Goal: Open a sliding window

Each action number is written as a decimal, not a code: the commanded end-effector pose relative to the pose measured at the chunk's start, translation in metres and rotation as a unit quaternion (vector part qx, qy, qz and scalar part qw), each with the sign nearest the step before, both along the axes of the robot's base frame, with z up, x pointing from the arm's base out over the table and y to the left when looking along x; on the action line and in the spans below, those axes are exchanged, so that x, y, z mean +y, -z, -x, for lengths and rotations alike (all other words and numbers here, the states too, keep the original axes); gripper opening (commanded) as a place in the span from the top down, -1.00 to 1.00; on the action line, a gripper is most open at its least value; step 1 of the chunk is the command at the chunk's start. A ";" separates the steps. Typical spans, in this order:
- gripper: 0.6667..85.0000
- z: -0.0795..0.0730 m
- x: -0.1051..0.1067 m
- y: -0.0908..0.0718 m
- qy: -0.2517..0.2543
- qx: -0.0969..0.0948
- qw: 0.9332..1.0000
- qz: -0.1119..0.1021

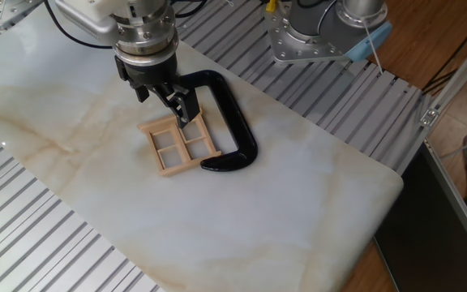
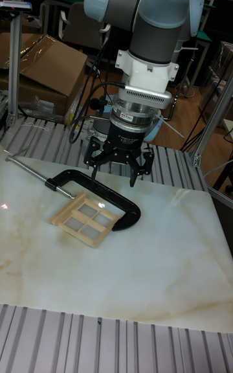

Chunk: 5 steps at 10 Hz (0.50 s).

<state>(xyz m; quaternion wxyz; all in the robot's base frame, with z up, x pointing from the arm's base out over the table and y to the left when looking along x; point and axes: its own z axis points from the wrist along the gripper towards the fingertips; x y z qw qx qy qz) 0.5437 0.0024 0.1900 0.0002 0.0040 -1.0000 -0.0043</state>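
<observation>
Sliding window: small light-tan wooden window model (image 1: 179, 144) (image 2: 87, 210), a rectangular frame with thin crossbars that make four panes. It lies flat on the slab, just under the jaws and a little to the side of them. No part of it is between the jaws.

Jaws: the black two-finger gripper (image 1: 164, 101) (image 2: 111, 175) points down and its jaws are spread apart, released, with nothing held between them.

Fingers: in the fixed view one fingertip (image 1: 185, 113) stands over the far edge of the window frame. I cannot tell if it touches the wood. In the tall fixed view both fingertips seem to stop above the frame.

Clamp: black glossy C-shaped clamp (image 1: 235, 122) (image 2: 124, 208). It lies on the slab under and beside the jaws. Its curved back passes around the far side of the window, and one end lies just beside a window corner. A thin metal screw rod (image 2: 26, 168) goes out from the other end, away from the jaws.

Surface: white marble-pattern slab (image 1: 298, 203) (image 2: 162, 276), below the jaws, resting on a ribbed grey metal table (image 1: 47, 243).

Arm: grey and blue robot arm (image 2: 149, 10), upright directly above the jaws.
</observation>
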 end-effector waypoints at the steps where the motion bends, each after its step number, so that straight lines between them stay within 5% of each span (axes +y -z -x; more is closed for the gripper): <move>1: 1.00 -0.061 0.004 -0.007 0.071 -0.117 0.990 -0.012; 5: 1.00 -0.062 0.005 -0.007 0.072 -0.119 0.990 -0.007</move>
